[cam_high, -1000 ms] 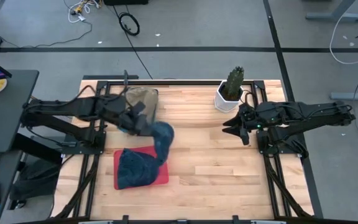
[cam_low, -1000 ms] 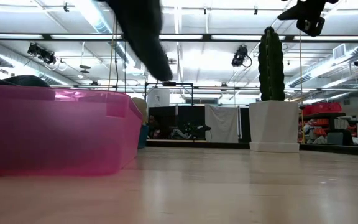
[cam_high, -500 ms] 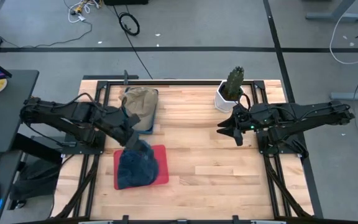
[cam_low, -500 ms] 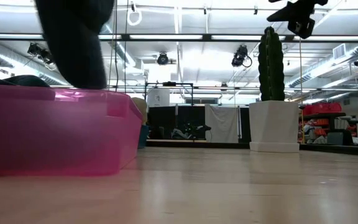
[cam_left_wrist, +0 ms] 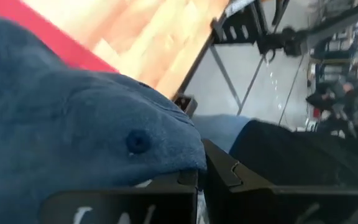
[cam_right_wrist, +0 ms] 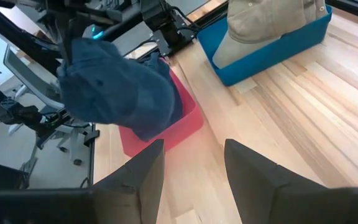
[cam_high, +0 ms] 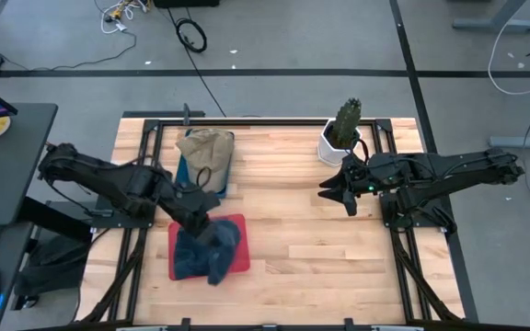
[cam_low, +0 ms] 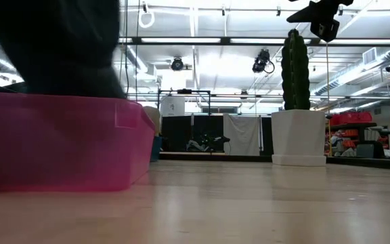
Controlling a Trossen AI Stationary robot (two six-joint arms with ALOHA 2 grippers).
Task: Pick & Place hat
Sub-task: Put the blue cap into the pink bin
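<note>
Two arms: the left tool (cam_high: 201, 228), clenched on the blue hat (cam_high: 214, 250), should lower into the red bin (cam_high: 238, 260) before releasing; the right tool (cam_high: 337, 191) waits open.

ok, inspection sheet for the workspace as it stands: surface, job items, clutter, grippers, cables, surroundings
Surface: light wooden slat table.
Job's things: dark blue fabric hat held over the red plastic bin; tan hat in the blue bin.
Clutter: potted cactus in a white pot at the far right.
Grippers: left gripper shut on the blue hat; right gripper open, empty, beside the cactus.
Cables: black cables on the floor.
Surroundings: dark desk at left.
</note>
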